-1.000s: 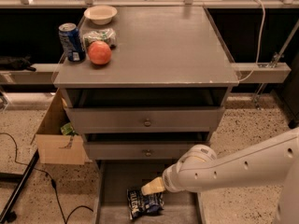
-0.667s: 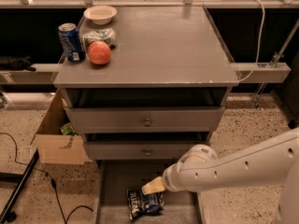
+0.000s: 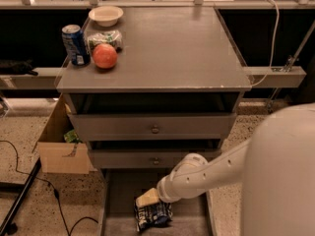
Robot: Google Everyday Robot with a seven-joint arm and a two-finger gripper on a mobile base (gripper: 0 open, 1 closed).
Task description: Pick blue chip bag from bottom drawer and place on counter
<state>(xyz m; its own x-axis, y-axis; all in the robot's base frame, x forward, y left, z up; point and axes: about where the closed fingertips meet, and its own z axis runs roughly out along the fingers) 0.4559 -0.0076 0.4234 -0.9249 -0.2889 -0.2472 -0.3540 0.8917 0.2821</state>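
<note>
Dark-blue foil, crumpled, with white lettering and pale patches: the chip bag (image 3: 153,214) lies on the flat grey floor of the bottom drawer (image 3: 123,193), which stands pulled out at the foot of the cabinet. The bag sits near the middle of the drawer, slightly tilted, its top edge under the gripper (image 3: 147,198). The gripper's tan tip is right at the bag's upper left corner; whether it is open or closed on the bag cannot be told. The white arm (image 3: 206,173) reaches down to it from the right.

Behind and above are the middle drawer (image 3: 123,159) and the top drawer (image 3: 118,127), each with a round knob. A cardboard box (image 3: 61,151) stands on the speckled floor to the left of the cabinet.

Further back, the grey counter (image 3: 167,48) carries a red-orange fruit (image 3: 105,56), a green-and-white packet (image 3: 105,38) just behind it, a blue soda can (image 3: 75,44) to the left, and a pale bowl (image 3: 106,15) at the far edge.
</note>
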